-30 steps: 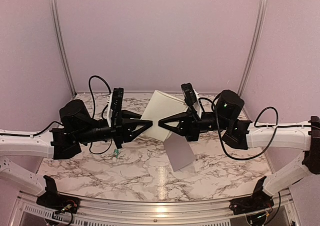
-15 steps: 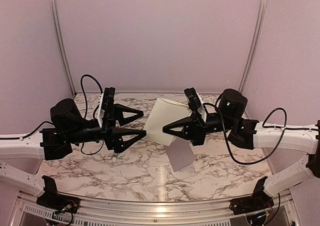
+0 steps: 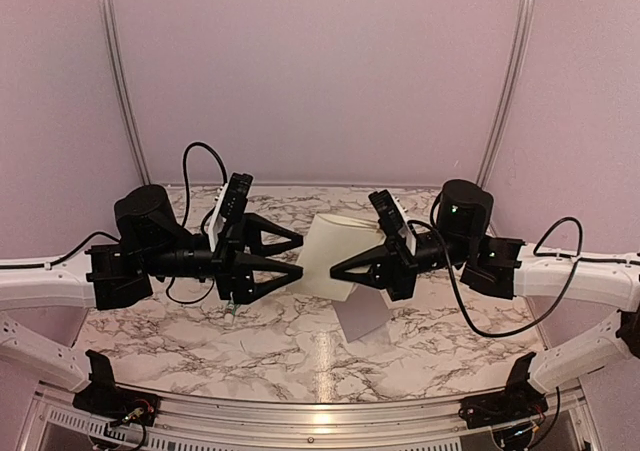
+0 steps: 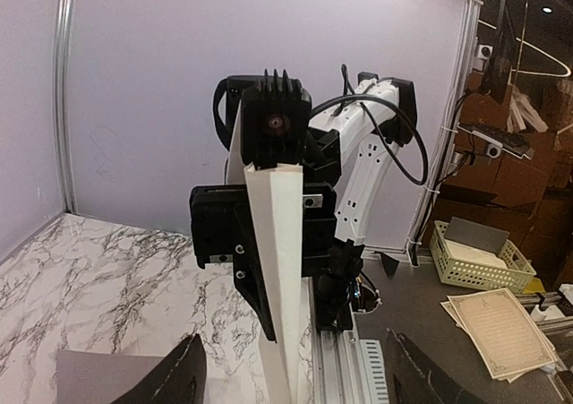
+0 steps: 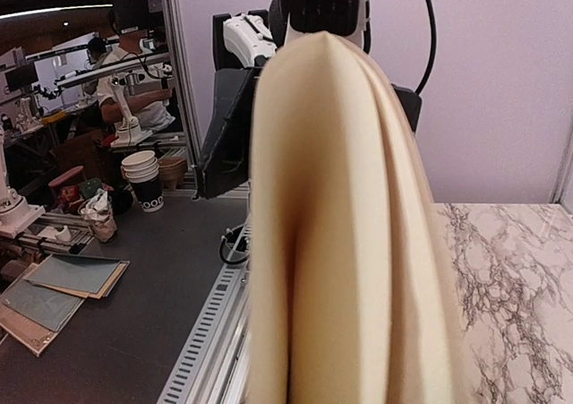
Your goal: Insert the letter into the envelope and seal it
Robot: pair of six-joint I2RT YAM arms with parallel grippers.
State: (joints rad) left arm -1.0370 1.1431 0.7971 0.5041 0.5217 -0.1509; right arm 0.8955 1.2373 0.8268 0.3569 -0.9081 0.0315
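Note:
The letter (image 3: 325, 254), a cream folded sheet, hangs upright in the air above the table. My right gripper (image 3: 336, 268) is shut on its right side. In the right wrist view the letter (image 5: 345, 243) fills the middle of the frame and hides my fingers. My left gripper (image 3: 300, 256) is open just left of the letter, its jaws spread and not touching it. In the left wrist view the letter (image 4: 282, 270) stands edge-on between my open left fingers (image 4: 179, 382). The grey envelope (image 3: 360, 311) lies flat on the table below the letter; its corner also shows in the left wrist view (image 4: 98, 377).
A small green-white tube (image 3: 231, 312) lies on the marble table (image 3: 300, 356) under the left arm. Pale walls and metal posts close in the back and sides. The left arm's black cable (image 3: 195, 161) loops above its wrist.
My left gripper let go of the letter, opened and drew back left, and has now come back close to it, still open. My right gripper keeps the letter, a little lower.

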